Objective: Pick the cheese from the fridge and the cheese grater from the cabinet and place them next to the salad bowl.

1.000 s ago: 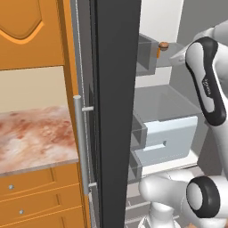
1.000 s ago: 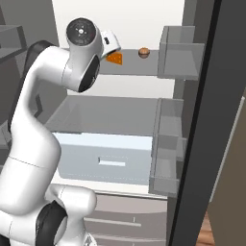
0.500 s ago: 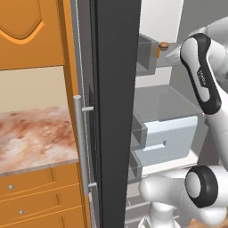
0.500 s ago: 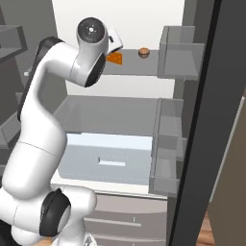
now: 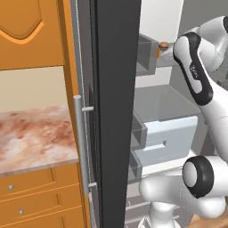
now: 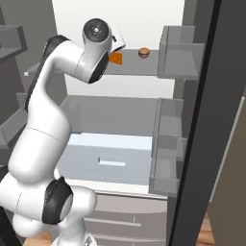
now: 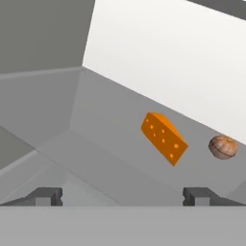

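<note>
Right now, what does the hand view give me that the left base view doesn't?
Hand view alone: the whole cheese wedge lying on the fridge shelf, a small brown ball beside it, and the open end effector short of both. Left base view alone: the fridge door with its handle, the marble counter, orange drawers and the arm. Shared: shelf, cheese and ball.

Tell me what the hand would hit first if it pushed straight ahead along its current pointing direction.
Most likely the cheese: in the hand view it lies ahead of the open hand on the fridge shelf, slightly right of centre. Depth is unclear, so the hand might slip past it to the shelf or back wall.
</note>
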{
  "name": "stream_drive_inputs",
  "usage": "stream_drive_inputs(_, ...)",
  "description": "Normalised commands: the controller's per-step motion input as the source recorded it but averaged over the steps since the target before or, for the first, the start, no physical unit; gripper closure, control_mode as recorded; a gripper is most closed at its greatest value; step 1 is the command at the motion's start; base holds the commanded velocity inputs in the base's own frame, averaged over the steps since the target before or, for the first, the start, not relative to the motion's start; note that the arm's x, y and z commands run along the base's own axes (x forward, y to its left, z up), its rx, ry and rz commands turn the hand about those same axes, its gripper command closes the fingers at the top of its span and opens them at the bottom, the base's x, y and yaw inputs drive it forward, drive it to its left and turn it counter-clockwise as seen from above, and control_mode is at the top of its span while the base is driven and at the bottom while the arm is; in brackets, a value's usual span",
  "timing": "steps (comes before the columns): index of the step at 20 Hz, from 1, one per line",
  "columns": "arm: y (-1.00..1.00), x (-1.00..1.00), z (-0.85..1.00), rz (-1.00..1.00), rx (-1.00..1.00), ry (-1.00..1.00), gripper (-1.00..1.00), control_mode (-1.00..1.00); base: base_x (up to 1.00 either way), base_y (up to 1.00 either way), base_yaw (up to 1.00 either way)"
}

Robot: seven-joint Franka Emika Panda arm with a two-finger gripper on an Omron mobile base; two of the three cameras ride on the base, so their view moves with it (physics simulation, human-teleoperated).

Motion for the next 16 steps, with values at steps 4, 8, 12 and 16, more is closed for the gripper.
stream_drive_inputs(4,0.00,0.34,0.00,0.00,0.00,0.03,-1.00,-1.00,0.00,0.00,0.00)
stream_drive_inputs(8,0.00,0.23,0.00,0.00,0.00,0.07,-1.00,-1.00,0.00,0.00,0.00)
stream_drive_inputs(12,0.00,0.21,-0.16,0.00,0.00,0.00,-1.00,-1.00,0.00,0.00,0.00)
stream_drive_inputs(16,0.02,0.16,-0.42,0.00,-0.01,0.00,-1.00,-1.00,0.00,0.00,0.00)
